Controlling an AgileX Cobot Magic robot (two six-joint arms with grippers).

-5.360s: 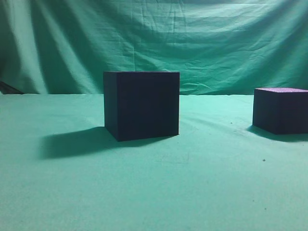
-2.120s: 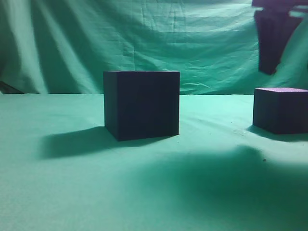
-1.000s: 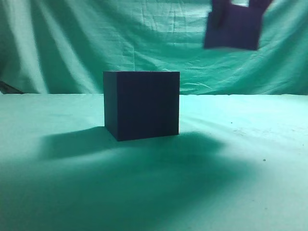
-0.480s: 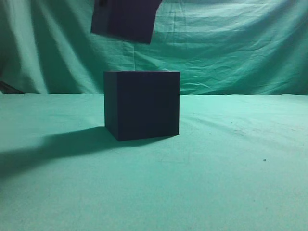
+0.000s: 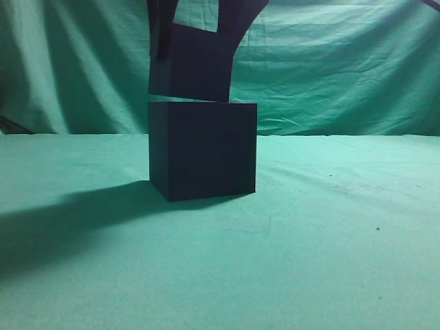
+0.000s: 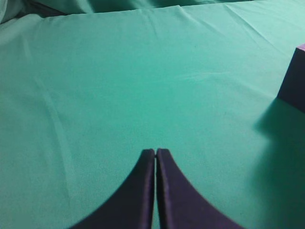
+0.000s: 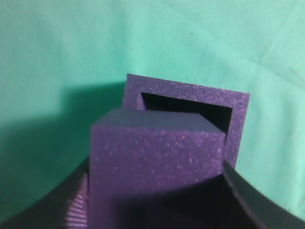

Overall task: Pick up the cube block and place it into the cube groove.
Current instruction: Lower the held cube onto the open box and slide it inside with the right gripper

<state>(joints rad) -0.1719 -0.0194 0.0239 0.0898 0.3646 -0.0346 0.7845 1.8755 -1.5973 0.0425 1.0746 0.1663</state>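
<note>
The cube groove (image 5: 203,151) is a large dark box standing mid-table. The right wrist view shows its purple rim (image 7: 186,89) around a square hollow. My right gripper (image 5: 196,48) reaches down from the top and is shut on the cube block (image 5: 192,69). It holds the block slightly tilted, with its underside about level with the box's top. In the right wrist view the block (image 7: 157,152) covers the near part of the hollow, between the fingers (image 7: 157,195). My left gripper (image 6: 156,152) is shut and empty over bare cloth. A corner of the box (image 6: 294,81) shows at that view's right edge.
Green cloth (image 5: 330,247) covers the table, and a green backdrop (image 5: 344,69) hangs behind it. The box and the arm cast a long shadow (image 5: 75,213) to the left.
My right gripper carried the cube block from the upper right leftward over the box. In the last half second it came down until the block reached the box's top.
</note>
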